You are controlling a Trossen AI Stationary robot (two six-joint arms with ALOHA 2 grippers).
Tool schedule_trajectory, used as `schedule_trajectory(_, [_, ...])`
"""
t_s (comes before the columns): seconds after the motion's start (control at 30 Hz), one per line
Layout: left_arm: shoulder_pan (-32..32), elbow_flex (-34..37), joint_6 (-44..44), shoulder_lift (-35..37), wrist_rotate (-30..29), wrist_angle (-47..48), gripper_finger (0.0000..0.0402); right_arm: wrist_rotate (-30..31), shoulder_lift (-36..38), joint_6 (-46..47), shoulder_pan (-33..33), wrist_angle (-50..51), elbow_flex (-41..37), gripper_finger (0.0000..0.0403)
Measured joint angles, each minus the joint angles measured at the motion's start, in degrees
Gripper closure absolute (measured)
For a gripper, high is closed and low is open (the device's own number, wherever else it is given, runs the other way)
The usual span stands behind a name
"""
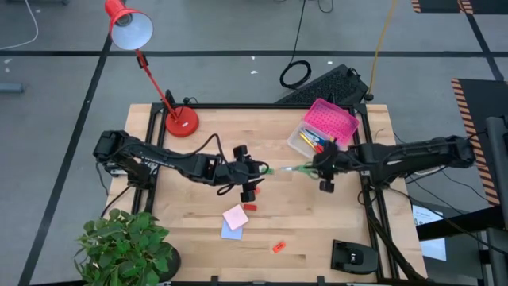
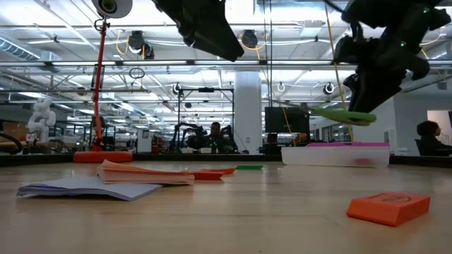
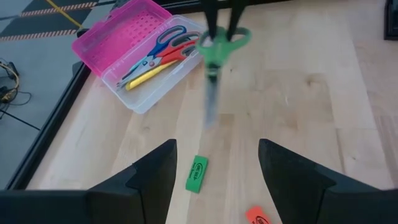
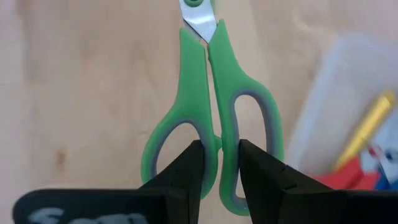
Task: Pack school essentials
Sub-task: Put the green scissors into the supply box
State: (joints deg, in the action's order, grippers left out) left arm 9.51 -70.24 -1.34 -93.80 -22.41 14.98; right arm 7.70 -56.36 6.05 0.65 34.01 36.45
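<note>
No legible text — eraser (image 3: 196, 173) print unreadable.

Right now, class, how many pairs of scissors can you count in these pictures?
3. The green scissors hang in the right gripper above the table; the blue scissors and red scissors lie in the clear box. Others may be hidden.

The green scissors (image 4: 211, 118) lose their blade tips past the right wrist picture's edge; in the left wrist view the blades smear. The potted plant (image 1: 127, 248) is cropped.
</note>
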Motion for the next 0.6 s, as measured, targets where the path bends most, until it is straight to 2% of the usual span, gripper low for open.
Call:
schedule_trajectory(0.27, [1.2,0.0,-0.5,0.0,0.0,0.1,0.0172,0.2,0.0,2.9,9.1,2.5,0.0,0.0318])
schedule_trajectory(0.47, [1.5,0.0,-0.5,0.0,-0.1,0.1,0.0172,5.9,0.0,3.8,14.2,2.8,0.0,0.0318])
schedule_trajectory(0.6, [1.5,0.0,-0.5,0.0,-0.1,0.0,0.0172,5.9,0.0,4.1,17.8,3.8,0.0,0.0318])
